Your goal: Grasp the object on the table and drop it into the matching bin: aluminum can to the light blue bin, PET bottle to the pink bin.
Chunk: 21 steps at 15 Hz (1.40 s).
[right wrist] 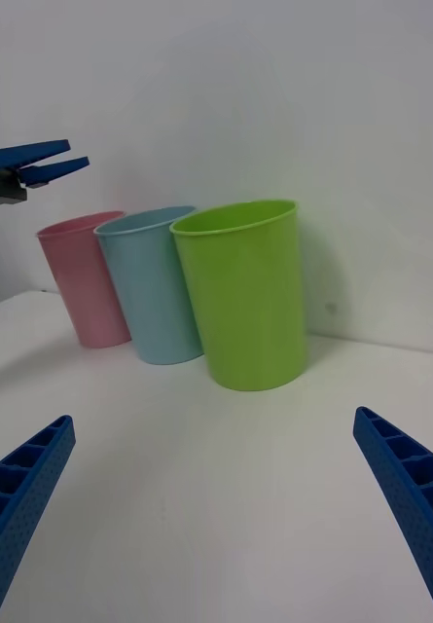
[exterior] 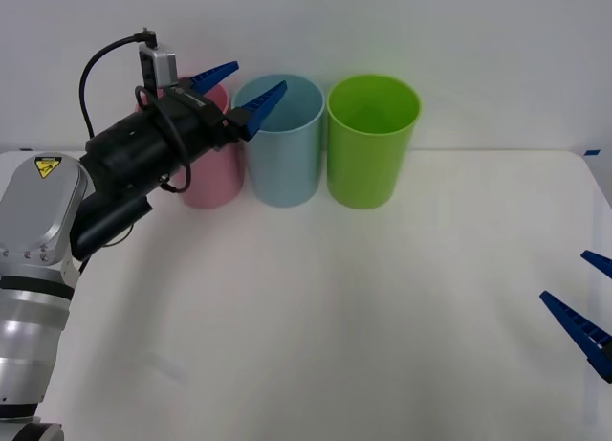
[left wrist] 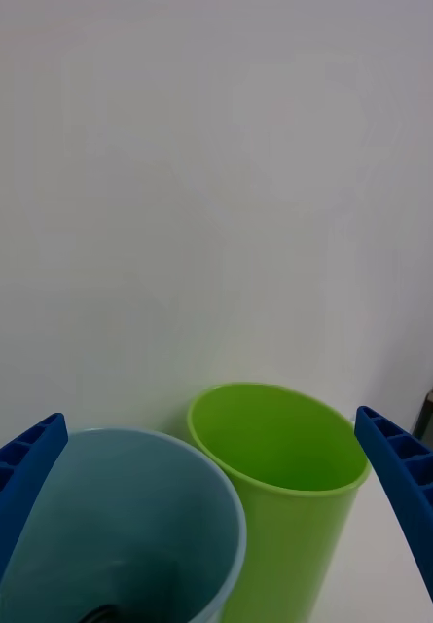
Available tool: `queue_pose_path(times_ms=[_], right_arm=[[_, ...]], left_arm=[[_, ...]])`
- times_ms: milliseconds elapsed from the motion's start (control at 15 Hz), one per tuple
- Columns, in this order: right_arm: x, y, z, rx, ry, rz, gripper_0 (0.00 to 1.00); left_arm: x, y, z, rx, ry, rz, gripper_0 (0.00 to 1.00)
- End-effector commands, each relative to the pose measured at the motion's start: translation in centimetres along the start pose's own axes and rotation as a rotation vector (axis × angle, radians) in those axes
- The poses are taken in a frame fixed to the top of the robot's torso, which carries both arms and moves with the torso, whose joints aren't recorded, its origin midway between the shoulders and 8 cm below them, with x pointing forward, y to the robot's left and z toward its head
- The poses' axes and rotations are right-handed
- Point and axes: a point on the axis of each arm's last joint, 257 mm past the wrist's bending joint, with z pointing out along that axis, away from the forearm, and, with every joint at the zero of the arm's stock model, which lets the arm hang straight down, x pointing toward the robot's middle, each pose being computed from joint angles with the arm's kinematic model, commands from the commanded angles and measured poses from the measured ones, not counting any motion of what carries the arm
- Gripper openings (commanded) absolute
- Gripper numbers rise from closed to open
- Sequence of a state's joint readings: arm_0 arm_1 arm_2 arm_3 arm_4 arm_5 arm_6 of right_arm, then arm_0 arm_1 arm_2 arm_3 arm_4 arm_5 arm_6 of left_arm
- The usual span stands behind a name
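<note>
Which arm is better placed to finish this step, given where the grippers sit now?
Left. The left gripper hangs open over the light blue bin; the right gripper is over the table's right side, away from the bins.

A lime green bin (exterior: 373,140) stands upright at the far side of the work surface, at the right end of a row of three containers. It is tapered, narrower at the base than at the round rim, and its opening faces up. Its interior, seen from above in the left wrist view (left wrist: 277,467), is smooth, and no contents are visible in the part on view. Its left wall sits just beside the neighbouring container; whether the two touch cannot be determined. A plain white wall (exterior: 478,49) rises directly behind the row. A small blue mark (exterior: 592,152) sits at the far right edge of the surface.
</note>
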<state>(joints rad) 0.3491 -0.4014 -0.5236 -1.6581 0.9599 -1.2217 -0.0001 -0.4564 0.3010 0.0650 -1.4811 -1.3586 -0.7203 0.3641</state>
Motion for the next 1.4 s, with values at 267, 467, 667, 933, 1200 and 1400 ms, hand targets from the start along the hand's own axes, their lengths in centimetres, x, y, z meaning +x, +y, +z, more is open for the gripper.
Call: queue_pose_path(times_ms=[267,467,667,933,1200,1400], right_arm=[[0.0,0.0,0.0,0.000,0.000,0.000,1.00],[0.0,0.0,0.0,0.000,0.000,0.000,1.00],[0.0,0.0,0.0,0.000,0.000,0.000,1.00],[0.0,0.0,0.0,0.000,0.000,0.000,1.00],[0.0,0.0,0.0,0.000,0.000,0.000,1.00],[0.0,0.0,0.0,0.000,0.000,0.000,1.00]], left_arm=[[1.0,2.0,-6.1,-0.072,0.001,0.022,1.00],[0.9,3.6,-11.0,-0.113,0.010,0.044,1.00],[1.8,5.0,-15.7,-0.137,0.066,0.078,1.00],[2.8,5.4,-21.6,-0.119,0.154,0.116,1.00],[3.9,4.7,-26.6,-0.092,0.229,0.142,1.00],[4.0,4.7,-29.7,-0.097,0.266,0.163,1.00]])
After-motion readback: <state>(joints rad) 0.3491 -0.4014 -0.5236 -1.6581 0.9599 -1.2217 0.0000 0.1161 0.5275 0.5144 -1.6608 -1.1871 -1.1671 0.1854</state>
